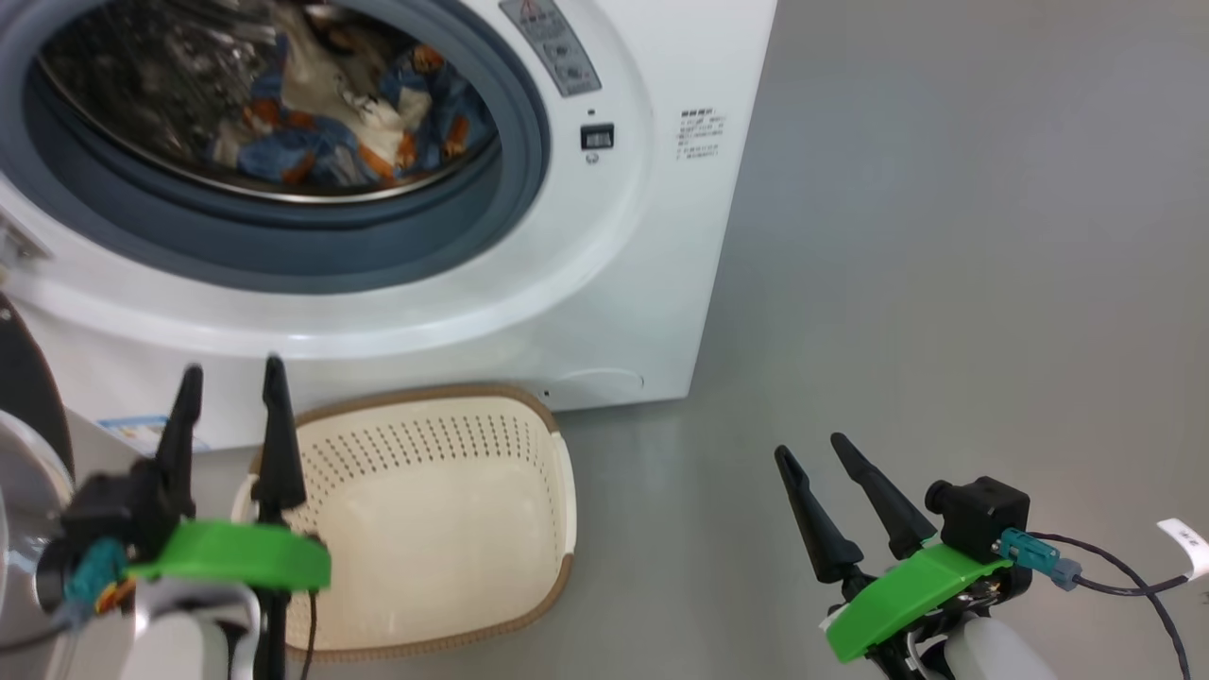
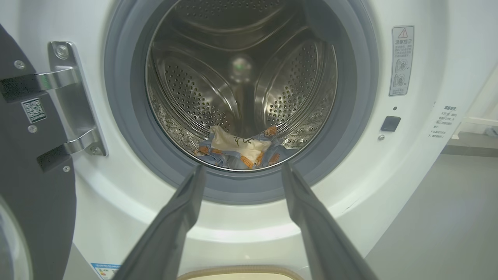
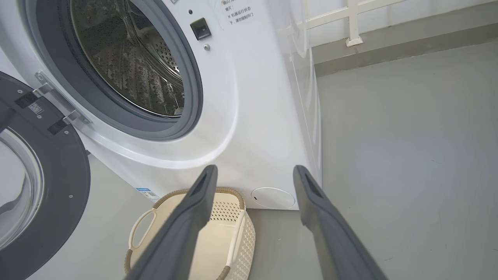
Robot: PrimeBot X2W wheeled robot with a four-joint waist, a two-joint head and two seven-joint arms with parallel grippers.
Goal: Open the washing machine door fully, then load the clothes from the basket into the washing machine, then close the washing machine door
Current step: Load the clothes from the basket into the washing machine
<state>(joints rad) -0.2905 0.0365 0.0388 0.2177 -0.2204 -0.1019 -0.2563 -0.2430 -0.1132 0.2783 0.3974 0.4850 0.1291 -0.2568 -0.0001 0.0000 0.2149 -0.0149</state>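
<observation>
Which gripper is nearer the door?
Left. The left gripper is open just right of the door, over the basket's left rim. The right gripper is open over the floor, beyond the basket's far side.

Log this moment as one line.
clothes: in drum | basket: empty | door: open | left tool: open | right tool: open | next: close door
</observation>
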